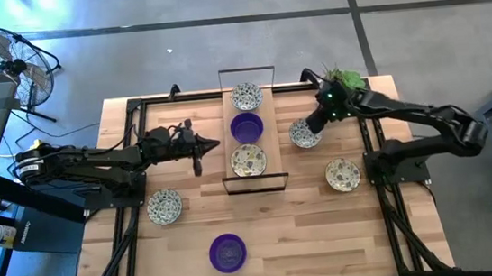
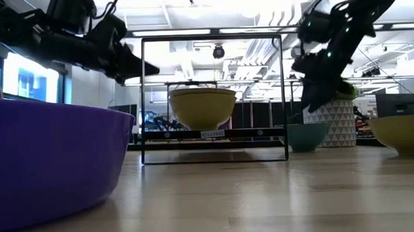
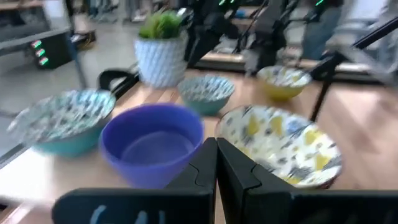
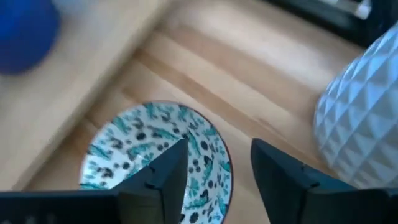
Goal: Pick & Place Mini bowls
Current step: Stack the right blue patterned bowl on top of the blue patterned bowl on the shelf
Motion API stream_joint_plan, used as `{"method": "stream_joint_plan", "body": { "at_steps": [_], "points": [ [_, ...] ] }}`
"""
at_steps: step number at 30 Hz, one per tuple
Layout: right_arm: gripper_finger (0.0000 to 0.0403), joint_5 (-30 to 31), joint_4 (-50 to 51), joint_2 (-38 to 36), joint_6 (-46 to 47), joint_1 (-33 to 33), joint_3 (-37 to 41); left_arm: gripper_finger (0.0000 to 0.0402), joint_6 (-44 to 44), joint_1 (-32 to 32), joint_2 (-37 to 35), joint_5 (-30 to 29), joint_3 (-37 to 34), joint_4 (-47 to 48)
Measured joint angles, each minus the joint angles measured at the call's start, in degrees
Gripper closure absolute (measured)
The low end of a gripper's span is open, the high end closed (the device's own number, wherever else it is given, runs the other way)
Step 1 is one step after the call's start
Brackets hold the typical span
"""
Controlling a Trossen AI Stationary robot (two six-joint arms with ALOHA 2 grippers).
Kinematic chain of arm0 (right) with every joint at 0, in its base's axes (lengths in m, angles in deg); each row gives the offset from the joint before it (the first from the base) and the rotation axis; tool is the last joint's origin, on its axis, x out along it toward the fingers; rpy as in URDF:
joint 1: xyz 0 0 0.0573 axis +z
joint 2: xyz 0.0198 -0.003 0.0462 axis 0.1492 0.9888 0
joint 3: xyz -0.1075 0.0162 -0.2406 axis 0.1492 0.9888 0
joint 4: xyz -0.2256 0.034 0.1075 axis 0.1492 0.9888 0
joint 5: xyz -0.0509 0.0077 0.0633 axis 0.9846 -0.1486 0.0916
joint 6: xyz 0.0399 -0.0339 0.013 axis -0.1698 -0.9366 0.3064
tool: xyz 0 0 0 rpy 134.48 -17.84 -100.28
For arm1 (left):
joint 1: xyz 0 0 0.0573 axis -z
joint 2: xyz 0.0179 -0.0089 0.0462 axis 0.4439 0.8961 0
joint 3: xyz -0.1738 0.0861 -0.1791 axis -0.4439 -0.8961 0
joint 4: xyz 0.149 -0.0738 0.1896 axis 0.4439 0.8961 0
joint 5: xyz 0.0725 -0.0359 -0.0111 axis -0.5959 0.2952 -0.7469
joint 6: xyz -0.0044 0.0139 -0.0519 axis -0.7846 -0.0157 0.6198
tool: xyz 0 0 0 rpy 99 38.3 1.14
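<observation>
Seven mini bowls sit on the wooden surface (image 1: 282, 234): two purple and five speckled. Nearest is a purple bowl (image 1: 228, 252), then two speckled bowls (image 1: 164, 206) (image 1: 343, 174) out at the sides. Three more stand in a row in the wire rack (image 1: 256, 181): speckled, purple (image 1: 247, 126), speckled. The last speckled bowl (image 1: 304, 133) lies beside the rack, near the plant pot (image 4: 364, 112). The right tool (image 4: 214, 171) hangs over it, fingers apart, holding nothing. The left tool (image 3: 216, 168) is closed and empty. Both wrist views show the teal pattern.
</observation>
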Motion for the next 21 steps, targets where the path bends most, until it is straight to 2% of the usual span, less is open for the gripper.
{"method": "stream_joint_plan", "body": {
  "at_steps": [6,9,13,21],
  "points": [
    [0.0241,6.7,-0.1,-7.8,-2.7,4.9,0.0,0.0401,1.3,0.0,0.0,1.4,0.0,-1.7],
    [0.0257,6.3,-0.2,-10.2,-4.8,8.1,0.0,0.0401,1.6,0.0,0.0,1.4,-0.5,-4.6],
    [0.0281,6.6,-1.6,-11.1,-5.9,13.5,0.0,0.0401,2.7,0.0,0.0,1.3,-4.3,-12.6],
    [0.0314,15.6,-7.0,-11.1,-8.9,22.7,0.0,0.0401,4.5,0.0,0.0,-1.1,-6.2,-16.6]
  ]
}}
